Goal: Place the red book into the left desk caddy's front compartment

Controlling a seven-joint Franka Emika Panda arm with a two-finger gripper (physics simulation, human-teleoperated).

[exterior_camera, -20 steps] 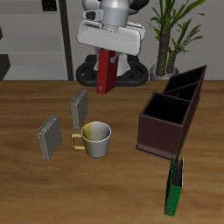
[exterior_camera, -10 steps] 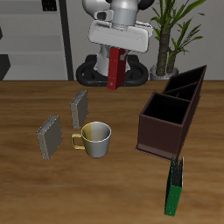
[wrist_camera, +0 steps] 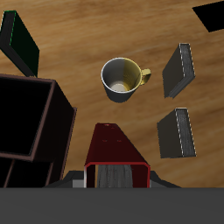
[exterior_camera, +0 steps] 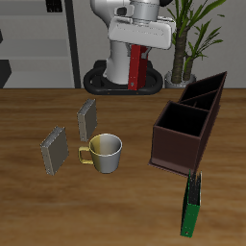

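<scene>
Grey books: two grey books are being seen standing on the desk (exterior_camera: pixel 29 207), one (exterior_camera: pixel 53 151) nearer the front edge and the other (exterior_camera: pixel 87 119) just behind it, both beside the mug.
Mug: a pale mug (exterior_camera: pixel 105 153) with a yellow inside and yellow handle is being shown upright on the desk, near the two grey books; in the wrist view it (wrist_camera: pixel 122 78) is lying between the grey books (wrist_camera: pixel 177 70) and the caddy.
Red book: the red book (exterior_camera: pixel 139 65) is being held upright in the air, well above the desk and farther back than the mug, apart from the caddy; in the wrist view its dark-red edge (wrist_camera: pixel 110 145) is being seen running out from between the fingers.
Hand: the hand (exterior_camera: pixel 140 45) is being kept clenched on the top of the red book, with its fingers pressed on both faces.
Desk caddy: the left desk caddy (exterior_camera: pixel 188 123), dark brown with open compartments, is being shown standing on the desk; the front compartment (exterior_camera: pixel 179 132) is being seen with nothing visible inside.
Green book: a green book (exterior_camera: pixel 192 205) is being seen standing near the desk's front edge, just before the caddy.
Plant: a potted plant (exterior_camera: pixel 188 34) is being shown behind the desk.
</scene>
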